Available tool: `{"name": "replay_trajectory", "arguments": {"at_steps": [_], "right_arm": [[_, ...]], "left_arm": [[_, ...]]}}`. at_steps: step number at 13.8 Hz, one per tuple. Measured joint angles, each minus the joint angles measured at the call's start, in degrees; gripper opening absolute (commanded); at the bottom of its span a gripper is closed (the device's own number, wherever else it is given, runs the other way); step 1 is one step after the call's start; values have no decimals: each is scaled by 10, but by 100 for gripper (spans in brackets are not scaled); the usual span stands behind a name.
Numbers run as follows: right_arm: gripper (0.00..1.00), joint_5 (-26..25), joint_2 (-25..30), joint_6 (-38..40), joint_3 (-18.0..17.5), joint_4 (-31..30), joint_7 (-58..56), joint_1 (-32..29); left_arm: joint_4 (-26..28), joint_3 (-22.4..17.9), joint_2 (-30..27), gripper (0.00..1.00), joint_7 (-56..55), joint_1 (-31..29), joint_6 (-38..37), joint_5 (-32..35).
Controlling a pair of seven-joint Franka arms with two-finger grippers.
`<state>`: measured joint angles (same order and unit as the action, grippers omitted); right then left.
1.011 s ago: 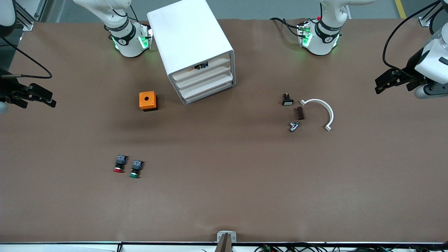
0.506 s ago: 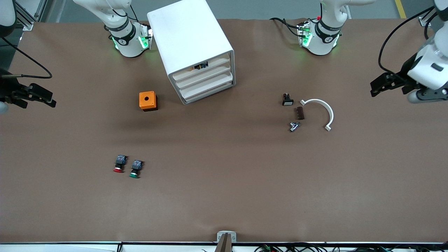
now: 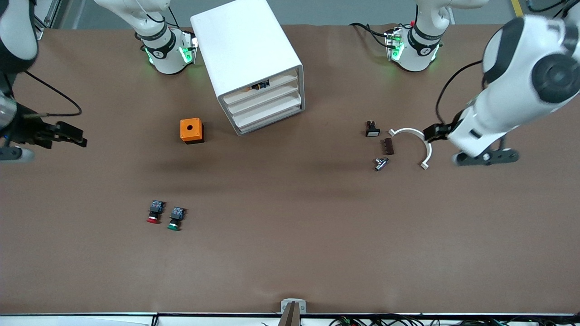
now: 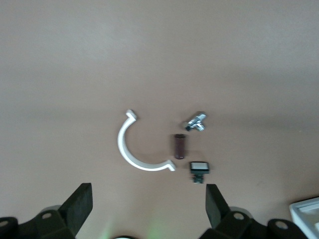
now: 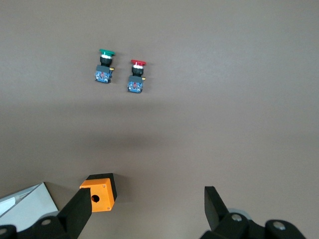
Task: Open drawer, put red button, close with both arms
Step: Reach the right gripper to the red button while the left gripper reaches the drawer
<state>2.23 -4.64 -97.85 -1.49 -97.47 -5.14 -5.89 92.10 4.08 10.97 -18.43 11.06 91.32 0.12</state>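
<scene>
The red button (image 3: 154, 213) lies on its side on the brown table (image 3: 290, 253), near the front camera toward the right arm's end. Its long axis runs from twelve to six o'clock in the front view, black body at twelve and red cap at six, pointing toward that camera. Just beside it, at its three o'clock and not touching, lies the green button (image 3: 175, 218), set the same way. At about one o'clock from the pair, well apart, sits the orange box (image 3: 191, 131), and past it the white cabinet (image 3: 247, 59), whose drawers (image 3: 265, 105) all look closed.

The right gripper (image 3: 72, 135) hangs over the bare table at the right arm's end, fingers spread and empty. The left gripper (image 4: 148, 205) hangs over the white curved piece (image 3: 419, 145), fingers likewise spread wide with nothing between them.

The main risk, as I judge it, is the twin: the two buttons lie so close that a descending gripper could take the green one or knock it. A grip across the round cap might also let the button roll.
</scene>
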Motion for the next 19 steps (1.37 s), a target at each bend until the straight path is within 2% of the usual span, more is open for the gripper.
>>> {"name": "replay_trajectory", "arguments": {"at_steps": [4,8,12,17,19], "right_arm": [[100,0,-54,-40,0,-4,62,5],[100,1,-111,-113,-1,-15,134,40],[100,1,-179,-189,0,-22,151,51],[100,1,-259,-290,0,-25,197,56],[100,1,-286,-320,-1,-26,205,60]], "left_arm": [[-32,2,82,100,-101,28,0,-29],[-41,3,144,100,-247,82,1,-62],[-55,3,196,100,-418,116,2,-104],[-70,4,247,100,-694,158,2,-149],[-70,4,262,100,-770,162,2,-190]]}}
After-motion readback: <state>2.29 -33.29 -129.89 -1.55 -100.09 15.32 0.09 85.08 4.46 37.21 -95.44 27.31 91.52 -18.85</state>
